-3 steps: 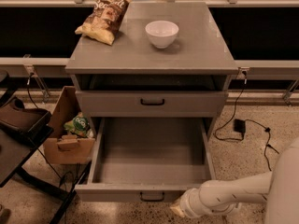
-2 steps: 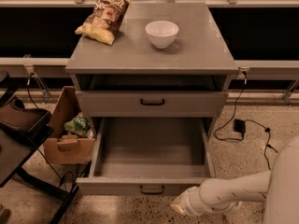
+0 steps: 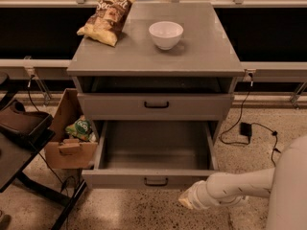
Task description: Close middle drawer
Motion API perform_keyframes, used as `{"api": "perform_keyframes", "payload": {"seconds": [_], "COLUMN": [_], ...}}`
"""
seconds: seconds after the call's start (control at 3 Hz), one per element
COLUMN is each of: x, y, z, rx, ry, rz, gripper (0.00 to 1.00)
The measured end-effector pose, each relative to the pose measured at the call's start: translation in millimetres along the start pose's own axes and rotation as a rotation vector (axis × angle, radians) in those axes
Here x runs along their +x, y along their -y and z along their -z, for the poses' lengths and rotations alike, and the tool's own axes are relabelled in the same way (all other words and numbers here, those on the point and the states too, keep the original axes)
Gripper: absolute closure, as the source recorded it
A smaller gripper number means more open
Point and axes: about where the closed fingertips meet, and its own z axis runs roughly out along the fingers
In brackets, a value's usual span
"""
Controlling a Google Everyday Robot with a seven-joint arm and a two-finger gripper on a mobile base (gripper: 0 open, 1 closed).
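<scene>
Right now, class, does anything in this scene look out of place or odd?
Yes: the middle drawer stands pulled well out of the grey cabinet, while the drawer above it is shut flush. The gripper sits low, just below the right end of the open drawer's front. Nothing looks spilled or damaged.

cabinet top [image 3: 211, 56]: chip bag [image 3: 108, 20] left, white bowl [image 3: 166, 34] centre | jaws: low over floor [image 3: 144, 212]
</scene>
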Motion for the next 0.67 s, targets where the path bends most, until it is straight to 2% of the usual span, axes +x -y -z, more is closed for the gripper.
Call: {"api": "perform_keyframes", "payload": {"seconds": [0.67], "x": [-36], "y": [58], "z": [8], "rx": [0.039], "ry": [0.015], "rz": [0.031], "gripper": [1.00]}}
